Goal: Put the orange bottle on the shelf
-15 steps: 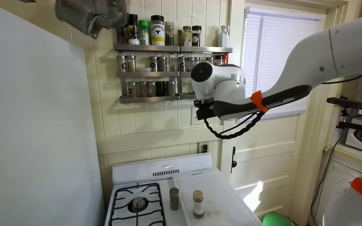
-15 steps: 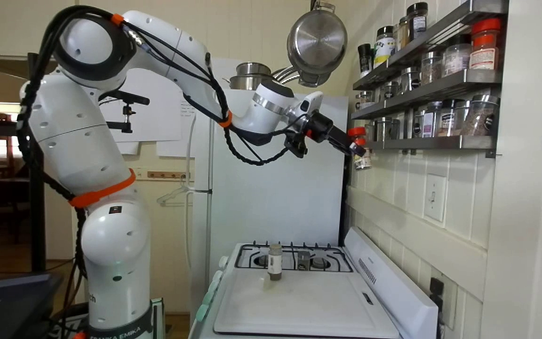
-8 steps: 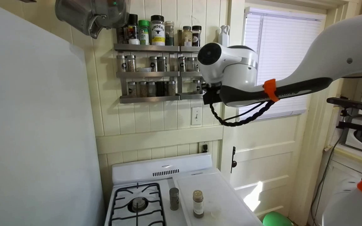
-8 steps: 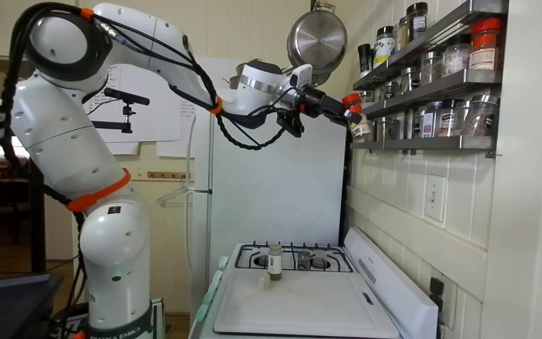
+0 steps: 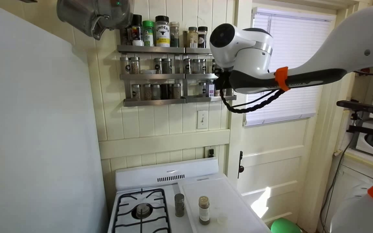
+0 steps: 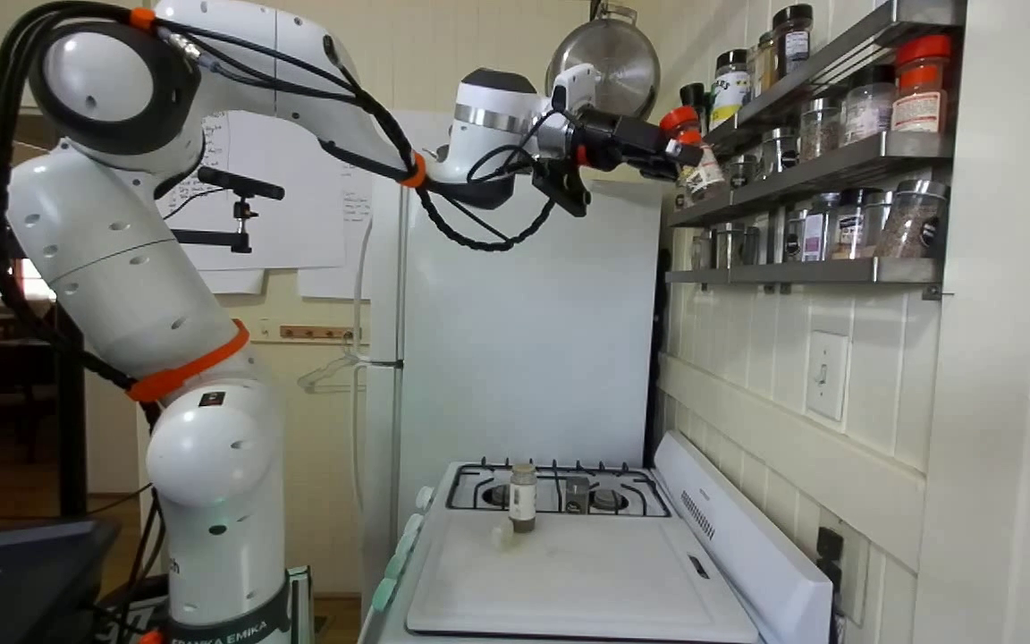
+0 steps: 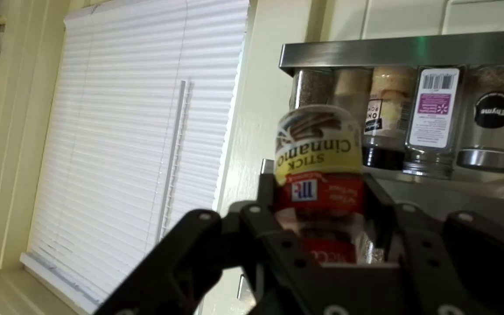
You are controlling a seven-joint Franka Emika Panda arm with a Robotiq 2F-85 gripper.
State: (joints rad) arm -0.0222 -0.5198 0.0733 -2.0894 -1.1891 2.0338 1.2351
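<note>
The orange bottle, a clear cinnamon jar with an orange-red lid and red-yellow label, is held in my gripper [image 7: 322, 192], whose fingers are shut on its sides. In the wrist view the bottle [image 7: 320, 153] has its base up in the picture and its lid near the palm. In an exterior view the bottle [image 6: 701, 174] is tilted, lid up and leaning back, base toward the wall, at the gripper's tip [image 6: 680, 159]. It appears in front of the far end of the metal shelf's middle tier [image 6: 819, 174]. The shelf [image 5: 151, 77] also shows in an exterior view, where the arm hides the bottle.
Jars line all the shelf tiers, including another red-lidded jar [image 6: 920, 85] at the near end. A hanging pot [image 6: 603, 76] is behind the gripper. A dark jar [image 5: 179, 205] and a pale jar with brownish top [image 5: 204, 212] stand on the stove [image 5: 167, 166].
The arm has risen with the bottle, from below the lowest tier to about the middle tier's level. The bottle has become more tilted, and the gripper is more level.
</note>
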